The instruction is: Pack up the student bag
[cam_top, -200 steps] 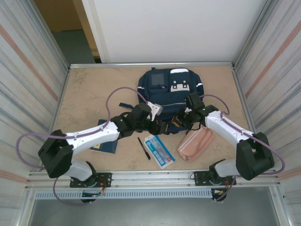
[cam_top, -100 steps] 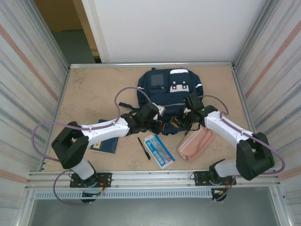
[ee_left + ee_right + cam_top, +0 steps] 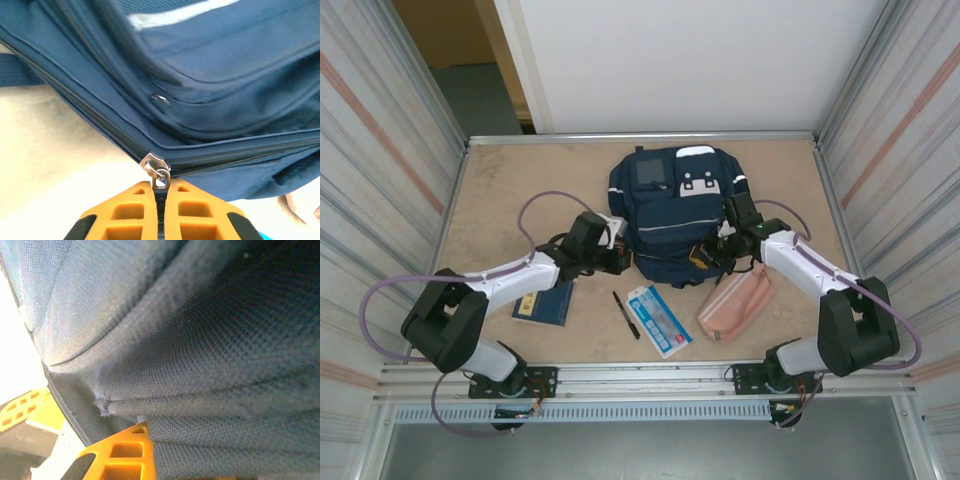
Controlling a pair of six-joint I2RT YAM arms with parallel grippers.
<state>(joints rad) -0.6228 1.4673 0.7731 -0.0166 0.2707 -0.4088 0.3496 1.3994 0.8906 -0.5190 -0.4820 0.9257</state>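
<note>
A navy blue student bag [image 3: 675, 215] lies flat on the tan table [image 3: 520, 190], front panel up, near the far edge. White patches and thin white stripes mark its pockets. A silver zipper pull [image 3: 156, 169] sits on its side zipper.

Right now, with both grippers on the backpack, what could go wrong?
1. Left gripper pinches only the small zipper pull at its tips; it may slip off under a pull.
2. Right gripper seems clamped on loose student bag fabric; if that gives, the bag may drag instead of unzipping.
3. Pink pouch lies beside the right arm; it could get shoved.
</note>
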